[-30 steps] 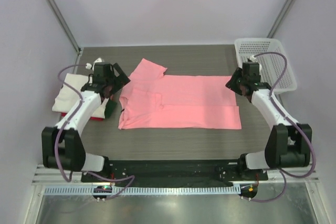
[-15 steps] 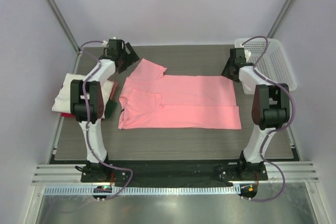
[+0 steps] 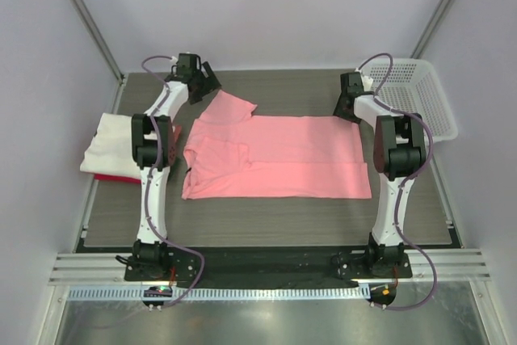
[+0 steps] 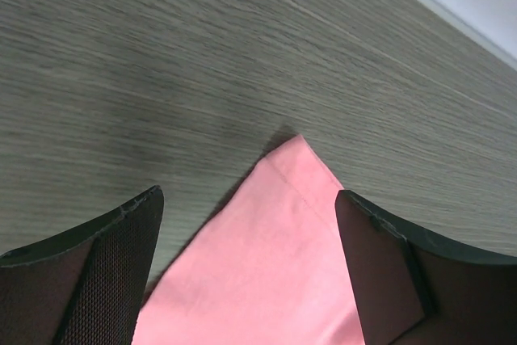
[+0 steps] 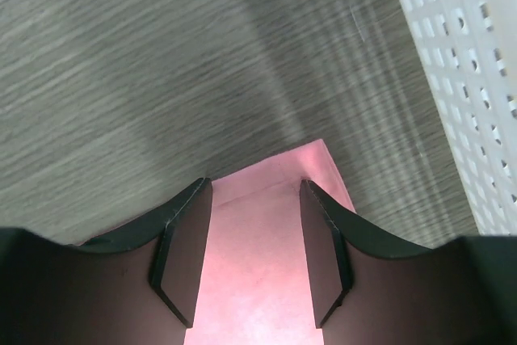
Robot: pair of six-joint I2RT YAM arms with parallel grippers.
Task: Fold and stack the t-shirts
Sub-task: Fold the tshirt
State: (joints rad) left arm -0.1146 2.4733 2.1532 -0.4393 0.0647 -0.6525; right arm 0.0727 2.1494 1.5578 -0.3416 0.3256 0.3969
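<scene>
Salmon-pink t-shirt [image 5: 257,280] corner under parted right claw [image 5: 255,187], mesh basket [image 5: 460,54] nearby.

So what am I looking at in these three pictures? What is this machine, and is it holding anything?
These are two robot arms bolted to the near edge of a table, each ending in a two-finger gripper. The wide picture comes from a camera above and behind them. The other two come from cameras on the wrists, so each shows its own fingers. A pink t-shirt lies spread on the table. On the left a folded white t-shirt sits on a red one, and a white basket stands at the far right. The left gripper and the right gripper each hang open over a far corner of the pink shirt. Neither holds anything.
</scene>
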